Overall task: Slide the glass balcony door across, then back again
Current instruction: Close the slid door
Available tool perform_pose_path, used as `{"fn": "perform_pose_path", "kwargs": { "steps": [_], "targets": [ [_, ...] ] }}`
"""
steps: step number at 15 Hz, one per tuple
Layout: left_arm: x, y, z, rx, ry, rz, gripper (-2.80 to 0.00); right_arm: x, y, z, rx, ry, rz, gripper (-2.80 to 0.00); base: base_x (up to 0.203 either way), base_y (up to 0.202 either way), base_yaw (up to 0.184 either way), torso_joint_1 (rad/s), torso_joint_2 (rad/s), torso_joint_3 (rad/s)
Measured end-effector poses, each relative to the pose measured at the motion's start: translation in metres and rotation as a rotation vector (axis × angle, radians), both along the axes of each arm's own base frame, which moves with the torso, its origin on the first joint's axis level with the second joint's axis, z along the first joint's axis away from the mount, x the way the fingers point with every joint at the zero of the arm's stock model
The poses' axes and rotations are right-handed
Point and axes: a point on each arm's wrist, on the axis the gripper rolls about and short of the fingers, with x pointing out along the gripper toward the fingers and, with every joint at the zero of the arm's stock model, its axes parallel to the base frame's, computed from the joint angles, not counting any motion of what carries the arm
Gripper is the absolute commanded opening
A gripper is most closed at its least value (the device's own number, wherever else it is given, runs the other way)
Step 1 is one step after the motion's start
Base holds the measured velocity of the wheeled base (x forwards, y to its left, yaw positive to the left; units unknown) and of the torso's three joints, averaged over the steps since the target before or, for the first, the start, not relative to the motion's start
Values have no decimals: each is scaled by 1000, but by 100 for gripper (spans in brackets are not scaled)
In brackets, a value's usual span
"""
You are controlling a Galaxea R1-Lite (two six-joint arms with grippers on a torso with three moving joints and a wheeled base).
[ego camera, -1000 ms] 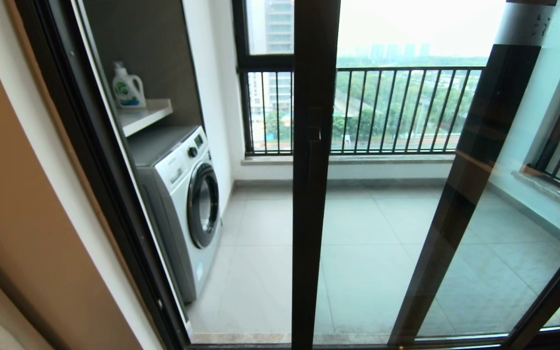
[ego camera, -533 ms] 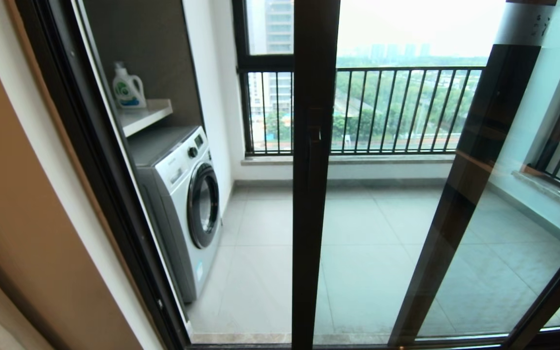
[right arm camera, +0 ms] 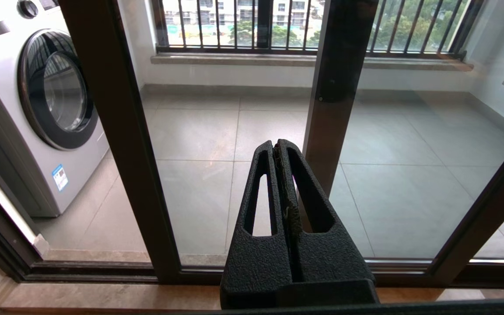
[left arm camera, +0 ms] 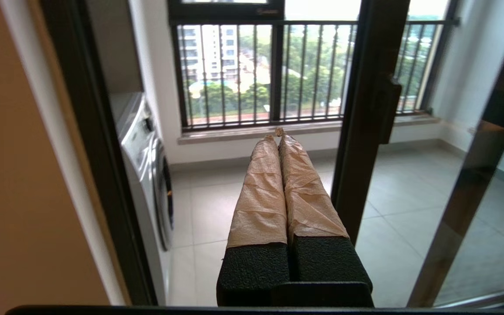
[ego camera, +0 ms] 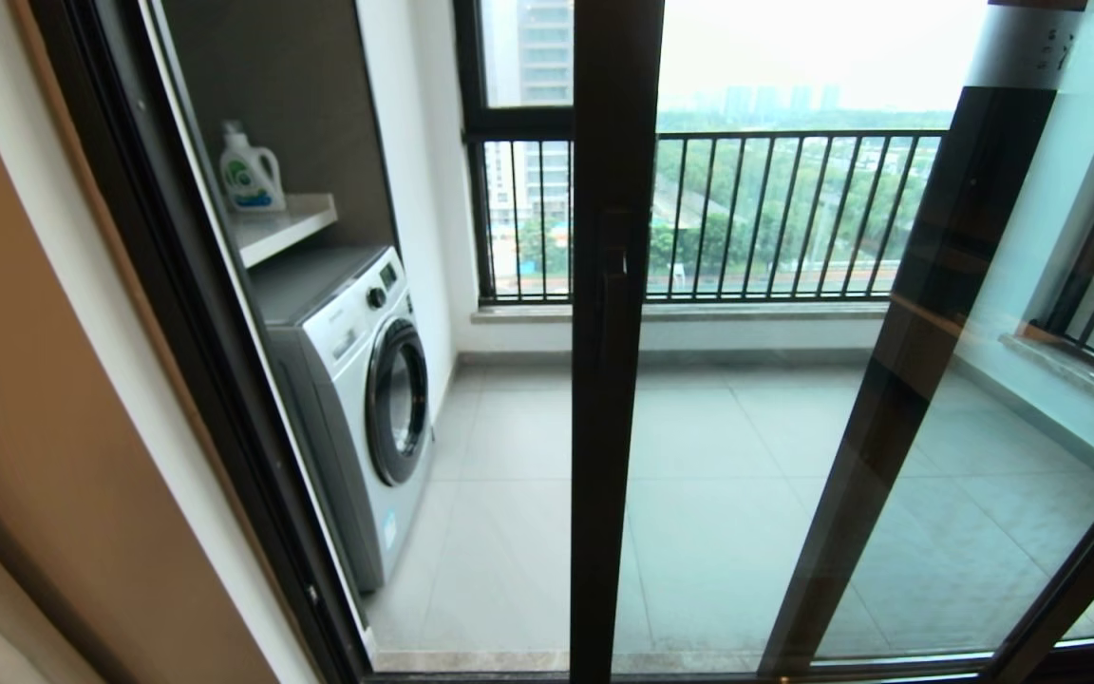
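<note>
Balcony beyond the glass: tiled floor, washing machine (ego camera: 357, 399) at the left wall, railing (ego camera: 775, 214) at the far side. Glass balcony door (ego camera: 609, 380) is seen standing partway across the opening, its handled upright near the middle of the head view; the opening to its left appears unglazed. Neither arm is shown in the head view. Left gripper (left arm camera: 277, 133), fingers together and tape-wrapped, is being raised, short of the door edge and just beside the handle (left arm camera: 387, 109), probably ready to push. Right gripper (right arm camera: 275, 146), fingers together, is pointed at the lower glass, touching nothing, apparently idle.
</note>
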Motion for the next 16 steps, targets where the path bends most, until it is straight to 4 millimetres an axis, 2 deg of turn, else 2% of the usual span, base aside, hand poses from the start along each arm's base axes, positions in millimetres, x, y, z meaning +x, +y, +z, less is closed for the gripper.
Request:
{"fn": "perform_pose_path", "kwargs": {
  "steps": [2,4,7,12,14,16],
  "targets": [
    [26,-2,23,58,8,-74,-280,0,0,0,0,0,0,-280,0,0,0,0,0,0],
    [57,-5,37,111,25,-137,-280,0,0,0,0,0,0,-280,0,0,0,0,0,0],
    [111,-19,39,145,74,-258,-280,0,0,0,0,0,0,-280,0,0,0,0,0,0],
    [204,-76,28,199,82,-447,-280,0,0,0,0,0,0,-280,0,0,0,0,0,0],
    [237,-102,25,204,85,-496,-280,0,0,0,0,1,0,-280,0,0,0,0,0,0],
    [259,-136,26,200,70,-570,-280,0,0,0,0,1,0,-280,0,0,0,0,0,0]
  ]
}}
